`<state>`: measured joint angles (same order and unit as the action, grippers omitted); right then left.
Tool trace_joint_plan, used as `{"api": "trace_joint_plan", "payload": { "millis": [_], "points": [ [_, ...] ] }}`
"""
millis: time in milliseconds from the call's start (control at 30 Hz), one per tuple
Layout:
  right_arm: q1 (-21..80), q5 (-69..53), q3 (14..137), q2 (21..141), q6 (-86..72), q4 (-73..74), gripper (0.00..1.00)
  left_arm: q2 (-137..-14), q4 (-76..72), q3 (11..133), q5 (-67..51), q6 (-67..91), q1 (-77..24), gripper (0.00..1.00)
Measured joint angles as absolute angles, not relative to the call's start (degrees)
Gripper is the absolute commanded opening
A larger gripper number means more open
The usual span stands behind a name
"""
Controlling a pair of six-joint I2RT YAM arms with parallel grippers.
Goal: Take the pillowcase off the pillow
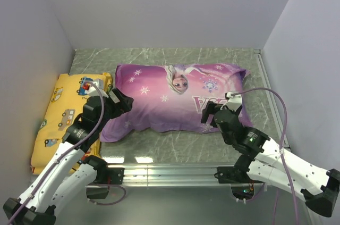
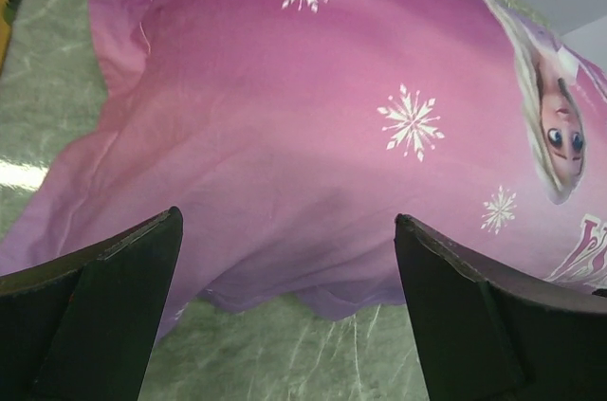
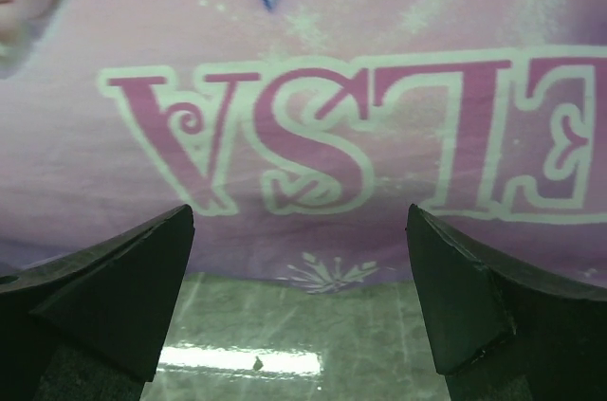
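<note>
The purple-to-pink pillowcase (image 1: pixel 170 102) lies across the middle of the table, plump, its princess print and lettering facing up. The pillow itself is hidden inside it. My left gripper (image 1: pixel 121 100) hovers at the case's near-left corner, jaws wide open with nothing between them. In the left wrist view the case's wavy hem (image 2: pixel 313 301) lies between the open fingers (image 2: pixel 123 278). My right gripper (image 1: pixel 211 113) stands open at the near-right edge, just in front of the lettering (image 3: pixel 379 126), with the case's lower edge (image 3: pixel 327 273) between its fingertips (image 3: pixel 455 297) and nothing held.
A yellow vehicle-print cushion (image 1: pixel 61 116) lies along the left wall, partly under my left arm. Grey walls close in the table on three sides. A metal rail (image 1: pixel 164 171) runs along the near edge. Bare green marbled tabletop (image 1: pixel 170 148) shows in front of the case.
</note>
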<state>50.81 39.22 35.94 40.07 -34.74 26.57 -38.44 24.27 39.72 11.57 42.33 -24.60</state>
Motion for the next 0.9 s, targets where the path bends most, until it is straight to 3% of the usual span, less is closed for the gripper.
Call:
{"api": "trace_joint_plan", "payload": {
  "millis": [167,433,700,767,800,833,867,900],
  "points": [
    [46.6,39.3,34.6,40.0,-35.9,27.0,1.0,-38.5,20.8,34.7,11.7,43.7,-26.9,0.99],
    [28.7,26.5,31.2,39.9,-35.1,22.4,1.0,-42.3,16.3,30.2,21.6,45.2,-36.9,0.99],
    [26.7,21.5,28.8,42.5,-35.4,16.8,0.97,-46.0,10.0,26.9,30.2,46.2,-38.2,0.99],
    [26.7,20.6,28.1,43.5,-35.9,14.6,0.93,-48.8,7.8,27.1,32.3,46.2,-38.2,0.89],
    [26.6,20.2,27.7,43.9,-36.2,12.9,0.8,-50.6,6.6,27.3,33.2,46.1,-38.2,0.8],
    [26.6,19.9,27.2,44.4,-36.3,11.5,0.72,-52.3,5.6,27.6,33.9,45.9,-38.2,0.44],
    [26.6,19.4,26.9,45.0,-36.4,10.1,0.61,-53.8,4.7,28.0,34.3,45.9,-38.2,0.24],
    [26.6,19.2,26.7,45.5,-36.3,9.3,0.35,-55.2,3.9,28.4,34.6,45.3,-38.2,0.08]
  ]
}}
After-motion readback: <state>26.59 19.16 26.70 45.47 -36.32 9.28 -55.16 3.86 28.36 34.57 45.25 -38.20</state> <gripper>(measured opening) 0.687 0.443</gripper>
